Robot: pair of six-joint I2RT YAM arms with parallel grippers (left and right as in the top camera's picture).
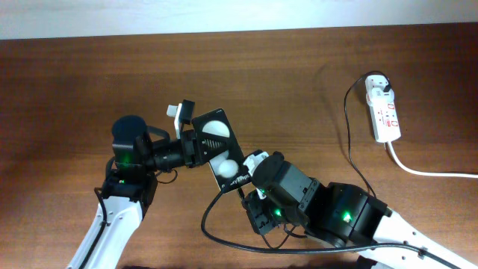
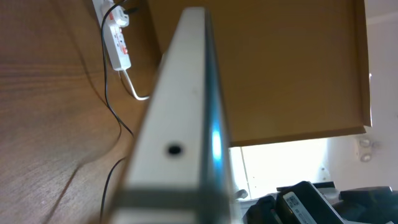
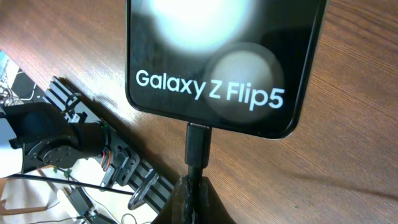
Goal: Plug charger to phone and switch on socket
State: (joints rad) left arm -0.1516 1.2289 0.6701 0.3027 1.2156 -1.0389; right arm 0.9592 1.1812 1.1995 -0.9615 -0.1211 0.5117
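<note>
The black phone (image 1: pixel 221 147) is lifted off the table and tilted, its glossy face showing two bright white spots. My left gripper (image 1: pixel 193 146) is shut on its left edge; the left wrist view shows the phone's silvery edge (image 2: pixel 186 112) close up. In the right wrist view the phone (image 3: pixel 217 56) reads "Galaxy Z Flip5". The charger connector (image 3: pixel 199 144) sits in the port on its bottom edge. My right gripper (image 3: pixel 196 202) is shut on the thin black cable just behind the connector, at the phone's lower right corner in the overhead view (image 1: pixel 251 181). The white socket (image 1: pixel 382 110) lies at the far right with the charger's black plug (image 1: pixel 382 87) in it.
The charger cable (image 1: pixel 349 138) runs from the socket down the table and loops under my right arm. A thick white cord (image 1: pixel 426 172) leaves the socket toward the right edge. The socket also shows in the left wrist view (image 2: pixel 118 38). The table's front edge is near both arm bases.
</note>
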